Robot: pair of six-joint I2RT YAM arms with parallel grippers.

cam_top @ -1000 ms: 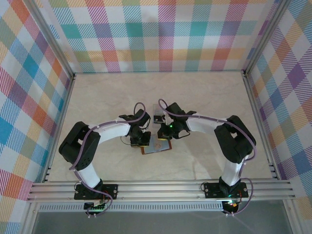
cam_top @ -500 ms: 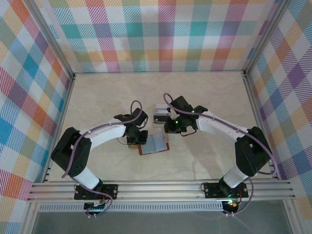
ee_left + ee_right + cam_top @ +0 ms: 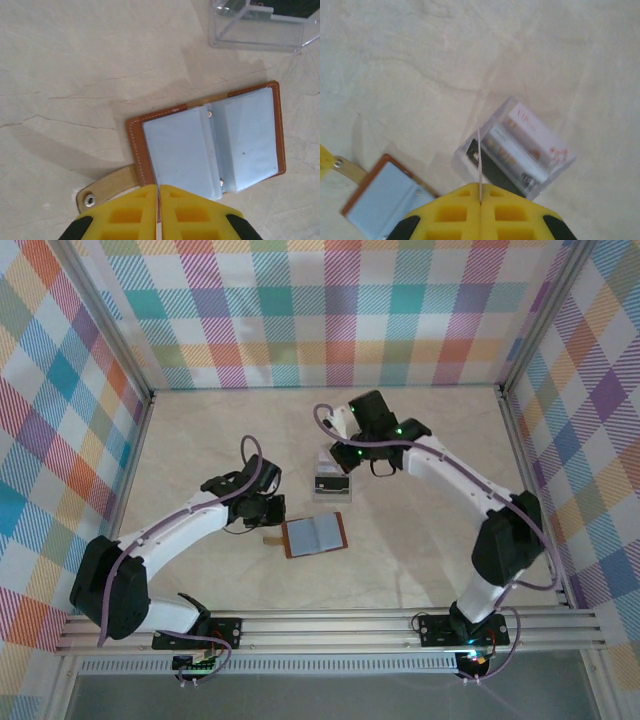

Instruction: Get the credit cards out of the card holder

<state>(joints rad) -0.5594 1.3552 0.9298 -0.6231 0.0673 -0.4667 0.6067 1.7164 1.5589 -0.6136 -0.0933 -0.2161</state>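
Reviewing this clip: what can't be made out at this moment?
- Left wrist: the left gripper covers the card holder's near edge, so cards in its slots cannot be ruled out.
- Right wrist: the right gripper hides the clear tray's near corner, so the credit cards inside cannot be counted.
- Right wrist: that gripper holds a thin pale strip, probably a card edge-on; its face is unseen.
- Top external: the tray's contents are too small.

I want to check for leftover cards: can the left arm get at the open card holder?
Probably yes: the left gripper, fingers shut, hangs right beside the card holder, with nothing between them.
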